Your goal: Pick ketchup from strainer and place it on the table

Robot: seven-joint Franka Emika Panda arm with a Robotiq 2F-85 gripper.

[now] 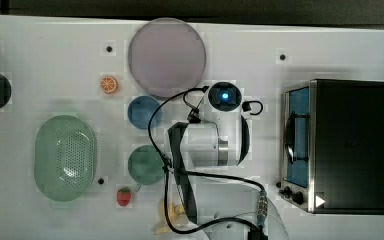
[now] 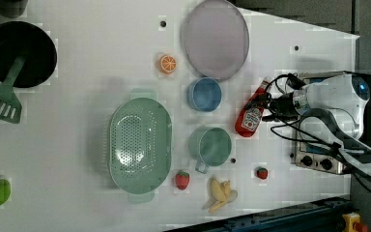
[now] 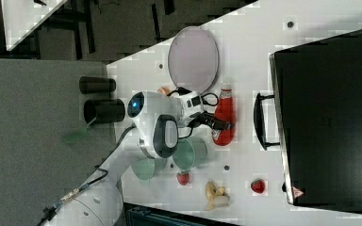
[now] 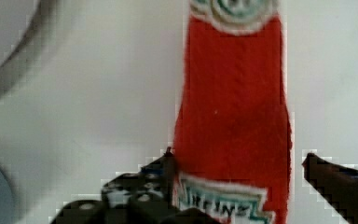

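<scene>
Ketchup bottle (image 2: 251, 115) lies flat on the white bench (image 2: 92, 63), between the blue bowl (image 2: 204, 94) and the oven (image 2: 319, 157), well apart from the green strainer (image 2: 140, 142); my hand (image 4: 240, 163) stands wide, a finger (image 4: 326, 172) clear of its side, nothing held. I judge it light, squeezable stuffed fabric, soft and unlikely to roll; grip mid-body at the label.

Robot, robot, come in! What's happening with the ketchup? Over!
Gripper open, fingers either side of the ketchup. Ketchup lying on the table, out of the strainer. Blue cup close by, not blocking.
</scene>
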